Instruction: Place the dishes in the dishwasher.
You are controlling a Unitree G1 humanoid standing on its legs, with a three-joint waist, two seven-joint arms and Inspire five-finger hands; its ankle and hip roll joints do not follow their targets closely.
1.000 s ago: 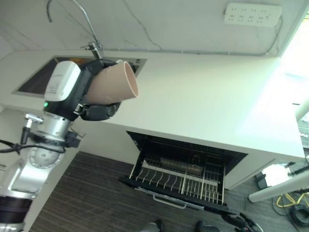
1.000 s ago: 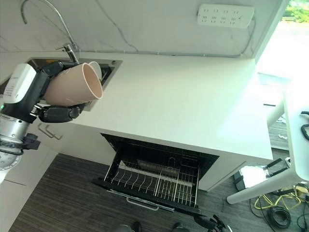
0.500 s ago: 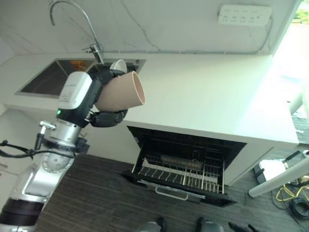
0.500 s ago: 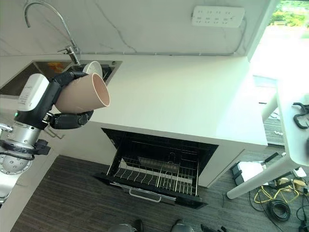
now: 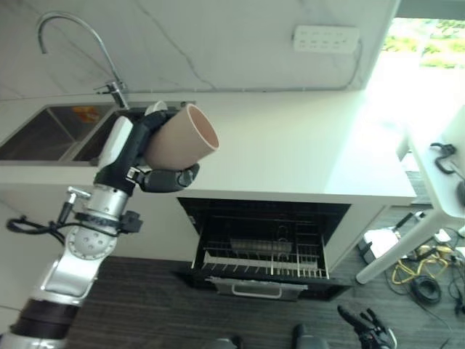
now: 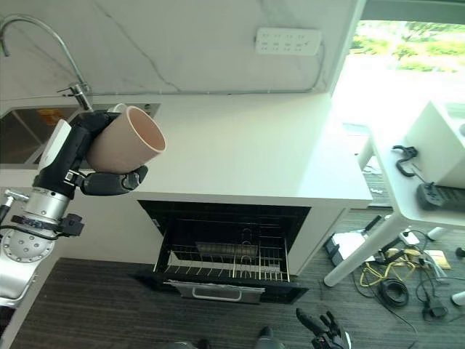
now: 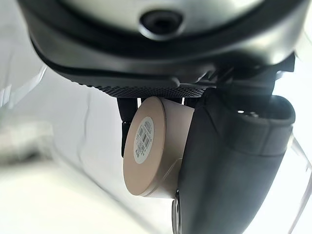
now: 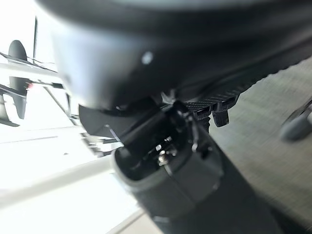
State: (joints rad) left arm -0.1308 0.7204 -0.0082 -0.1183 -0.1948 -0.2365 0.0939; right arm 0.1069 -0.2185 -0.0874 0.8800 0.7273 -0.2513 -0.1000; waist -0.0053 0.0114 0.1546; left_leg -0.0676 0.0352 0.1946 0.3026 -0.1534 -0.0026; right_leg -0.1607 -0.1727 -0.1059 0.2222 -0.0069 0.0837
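L hand (image 5: 168,177) is curled round a beige cup (image 5: 182,137), thumb under it and fingers over the top, holding it up in the air. Cup lies tilted on its side, open mouth facing the robot's right and slightly up; in the L wrist view its flat base w/ a barcode sticker (image 7: 144,137) faces the camera, hand bulk wrapped along one side. Cup sits over the front edge of the white countertop (image 5: 290,145), just right of the sink (image 5: 43,134), and above/left of the open dishwasher.

R hand (image 6: 323,329) shows low near the floor, at bottom right of the head views; fingers look spread & relaxed, holding nothing. R wrist view is too close to read fingers.

Behind the cup, a white dish rim (image 5: 155,109) pokes up at the sink's right end. Curved faucet (image 5: 73,43) rises at the back of the sink. Something orange (image 5: 83,112) lies in the basin, can't tell what.

Below the counter: dishwasher (image 5: 265,233) w/ door dropped open, wire rack (image 5: 261,260) pulled out; a dark oblong item (image 5: 254,246) lies in the rack, unclear what. Counter edge sits between cup and rack.

White power strip (image 5: 325,38) on the marble wall, cable running along the backsplash. To the right a white table (image 6: 436,189) w/ black items on it, yellow cables (image 5: 410,270) on the grey floor beneath
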